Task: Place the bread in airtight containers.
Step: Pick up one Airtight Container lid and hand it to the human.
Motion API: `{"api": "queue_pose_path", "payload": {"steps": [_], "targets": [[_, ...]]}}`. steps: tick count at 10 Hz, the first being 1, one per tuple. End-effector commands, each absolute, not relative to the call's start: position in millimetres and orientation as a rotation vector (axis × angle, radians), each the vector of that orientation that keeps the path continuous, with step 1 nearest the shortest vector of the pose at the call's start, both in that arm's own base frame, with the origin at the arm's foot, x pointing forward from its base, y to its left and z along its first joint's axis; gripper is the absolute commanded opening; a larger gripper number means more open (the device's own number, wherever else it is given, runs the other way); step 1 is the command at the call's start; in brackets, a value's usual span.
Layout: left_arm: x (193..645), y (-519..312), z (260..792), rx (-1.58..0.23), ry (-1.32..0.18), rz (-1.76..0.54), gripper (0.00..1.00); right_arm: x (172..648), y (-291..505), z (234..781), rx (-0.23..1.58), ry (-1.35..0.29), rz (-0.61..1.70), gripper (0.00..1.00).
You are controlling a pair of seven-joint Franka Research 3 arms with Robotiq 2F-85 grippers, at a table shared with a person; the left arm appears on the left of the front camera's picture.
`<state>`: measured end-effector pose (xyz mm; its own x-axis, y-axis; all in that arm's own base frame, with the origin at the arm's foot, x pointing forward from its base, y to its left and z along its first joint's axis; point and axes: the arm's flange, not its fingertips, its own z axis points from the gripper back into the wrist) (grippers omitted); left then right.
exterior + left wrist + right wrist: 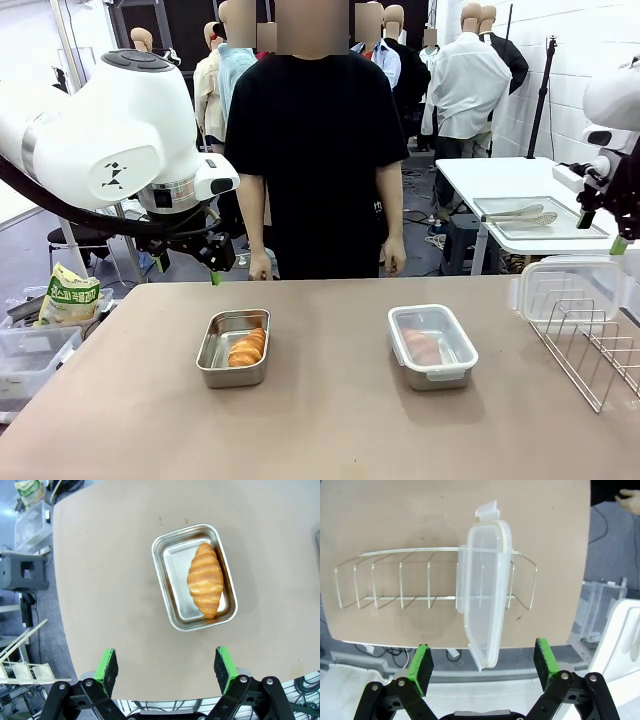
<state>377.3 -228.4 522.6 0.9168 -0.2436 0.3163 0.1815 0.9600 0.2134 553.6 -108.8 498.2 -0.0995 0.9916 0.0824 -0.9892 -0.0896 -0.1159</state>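
You see both grippers wide open and empty: the left gripper [166,667] has the open tub [194,577] with its croissant [205,578] at 12 o'clock. The right gripper [483,664] hangs above a clear lid [484,592] in the wire rack [385,582]. The lidded tub [432,345] sits at 3 o'clock of the open one; no writing is readable.

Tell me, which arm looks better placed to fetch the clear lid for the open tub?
Probably the right. Its open end effector hovers over the clear lid standing in the wire rack. The left end effector hangs over the open tub, away from the rack.
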Motion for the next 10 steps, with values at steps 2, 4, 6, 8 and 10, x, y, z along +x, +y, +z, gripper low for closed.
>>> {"api": "queue_pose_path", "payload": {"steps": [2,4,6,8,10], "targets": [[377,-228,524,0.183,-0.342,-0.221,1.0,589,-95,481,0.01,-0.121,1.663,1.0],[377,-228,524,0.183,-0.342,-0.221,1.0,596,-92,469,0.049,-0.114,1.648,1.0],[377,-228,524,0.183,-0.342,-0.221,1.0,596,-93,458,0.089,-0.088,1.635,1.0],[377,-228,524,0.183,-0.342,-0.221,1.0,606,-95,441,0.105,-0.09,1.636,1.0],[377,-228,524,0.183,-0.342,-0.221,1.0,614,-95,420,0.147,-0.083,1.632,1.0]]}}
